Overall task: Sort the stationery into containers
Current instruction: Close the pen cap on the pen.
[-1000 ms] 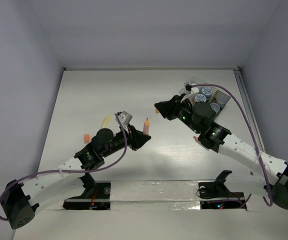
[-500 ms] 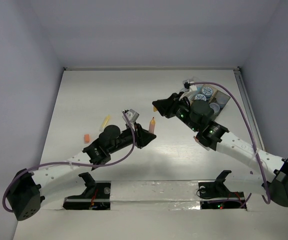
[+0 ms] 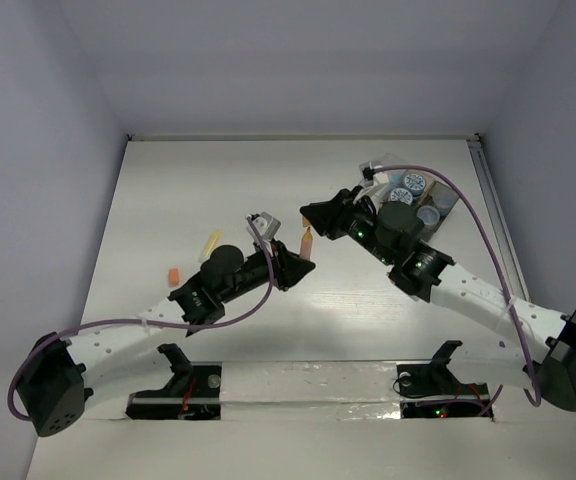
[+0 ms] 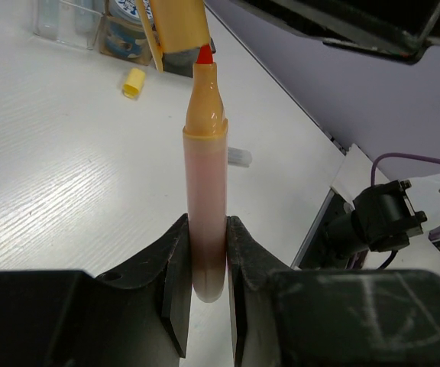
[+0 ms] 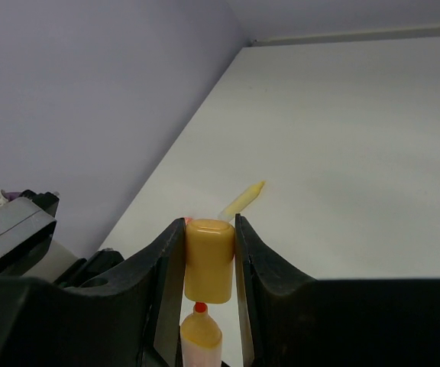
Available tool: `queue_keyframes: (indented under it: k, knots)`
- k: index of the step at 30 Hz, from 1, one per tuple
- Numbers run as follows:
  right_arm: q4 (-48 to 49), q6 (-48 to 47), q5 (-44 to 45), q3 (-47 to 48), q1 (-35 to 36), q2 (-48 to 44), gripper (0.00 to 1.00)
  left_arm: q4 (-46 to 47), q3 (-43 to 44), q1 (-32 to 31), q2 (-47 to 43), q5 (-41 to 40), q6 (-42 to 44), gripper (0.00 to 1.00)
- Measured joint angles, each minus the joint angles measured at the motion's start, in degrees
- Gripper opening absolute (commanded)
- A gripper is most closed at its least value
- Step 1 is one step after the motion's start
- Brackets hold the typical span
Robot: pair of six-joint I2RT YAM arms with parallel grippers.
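Note:
My left gripper [image 3: 293, 268] is shut on the lower end of a pink stick with an orange neck and a red tip [image 4: 206, 191], holding it upright above the table. My right gripper [image 3: 313, 218] is shut on a yellow-orange cap [image 5: 209, 260]. The cap hangs directly over the stick's red tip [image 5: 200, 307], almost touching it. A yellow stick [image 3: 210, 243] and a small orange block [image 3: 173, 275] lie on the table to the left. The clear box [image 3: 380, 172] and the dark tray [image 3: 450, 202] stand at the back right, with round jars [image 3: 413, 184] by them.
In the left wrist view a small yellow cap [image 4: 134, 82] and a clear cap [image 4: 239, 157] lie loose on the table near the clear box [image 4: 63, 19]. Grey walls enclose the table on three sides.
My left gripper has carried the pink stick right and forward. My right gripper has moved left with the cap. The stick's tip now sits just under the cap.

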Motion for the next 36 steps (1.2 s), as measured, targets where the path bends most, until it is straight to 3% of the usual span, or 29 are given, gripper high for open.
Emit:
queue_keyframes:
  k: [23,36]
  knots:
    - [-0.09,-3.39,6.29,-0.07,3.19,0.15,0.0,-1.81,3.08,-0.26,1.86,-5.64,0.48,0.0]
    - [0.28,-5.7,14.69,-0.81,7.17,1.27,0.0,-1.66,5.01,-0.66,6.03,-8.79,1.03,0.0]
